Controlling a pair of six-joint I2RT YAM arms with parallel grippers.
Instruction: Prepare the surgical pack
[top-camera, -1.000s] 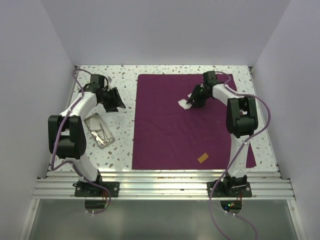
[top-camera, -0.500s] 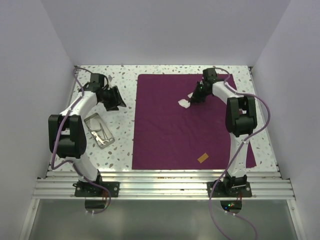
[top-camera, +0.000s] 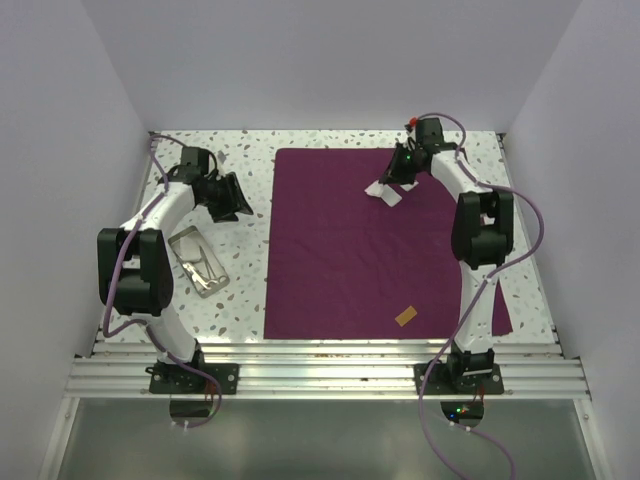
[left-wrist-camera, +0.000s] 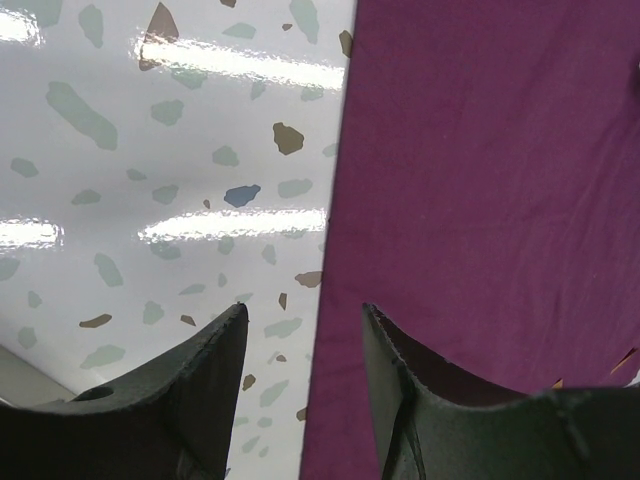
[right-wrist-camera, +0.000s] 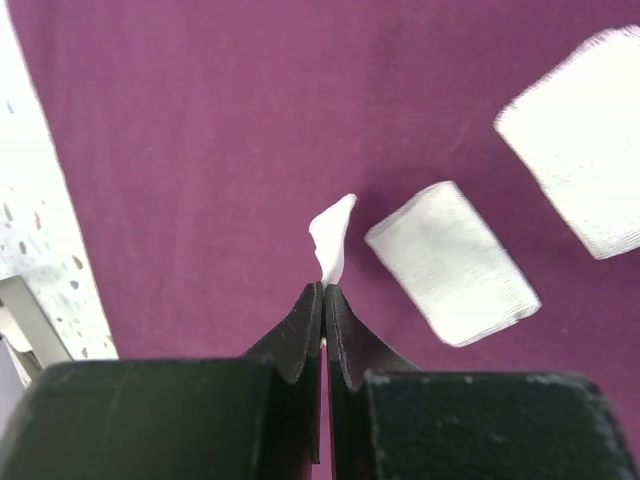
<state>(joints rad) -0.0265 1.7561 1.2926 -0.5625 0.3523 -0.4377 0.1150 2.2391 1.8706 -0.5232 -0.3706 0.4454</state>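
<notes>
White gauze (right-wrist-camera: 333, 235) is clamped in the right claw (right-wrist-camera: 325, 295), jaws pressed together, over the far part of the purple cloth (top-camera: 350, 270). 2 more gauze squares (right-wrist-camera: 455, 262) show beside it against the cloth. The left claw (left-wrist-camera: 305, 330) stands apart, empty, over the cloth's left edge and the speckled desk (left-wrist-camera: 150, 150). The steel tray (top-camera: 183, 243) sits on the desk, left of the cloth.

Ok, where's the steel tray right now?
In the top view the steel tray sits on the speckled table, left of the purple cloth and close beside the left arm.
</notes>
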